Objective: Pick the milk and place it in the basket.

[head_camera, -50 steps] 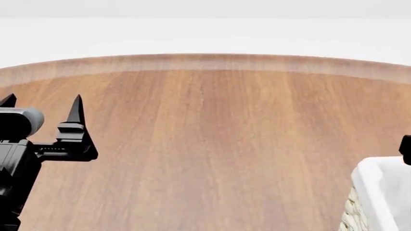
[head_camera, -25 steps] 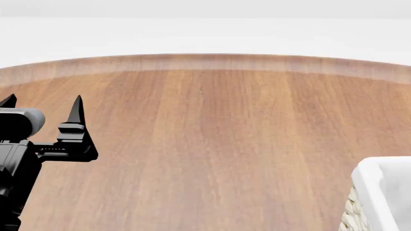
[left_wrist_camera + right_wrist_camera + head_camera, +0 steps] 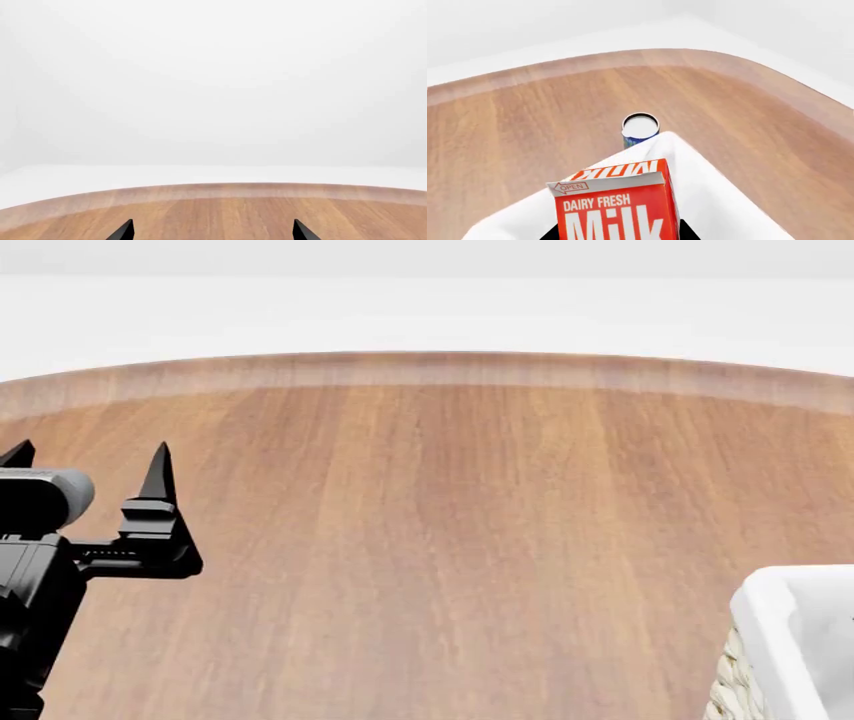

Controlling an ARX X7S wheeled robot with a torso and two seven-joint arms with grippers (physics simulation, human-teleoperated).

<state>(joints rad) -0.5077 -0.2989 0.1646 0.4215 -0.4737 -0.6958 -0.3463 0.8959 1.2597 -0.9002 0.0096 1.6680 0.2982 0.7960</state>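
the left end effector (image 3: 91,452) hovers spread wide and empty over the wooden surface (image 3: 441,530), well apart from the milk (image 3: 614,207). the right end effector, barely visible, appears clamped on the upright carton directly above the basket (image 3: 714,195), so release is straight down.

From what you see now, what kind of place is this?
Probably a simulated test room, not a real home: one round wooden table, plain white walls with no furniture, and only a milk carton, a blue can and a basket.
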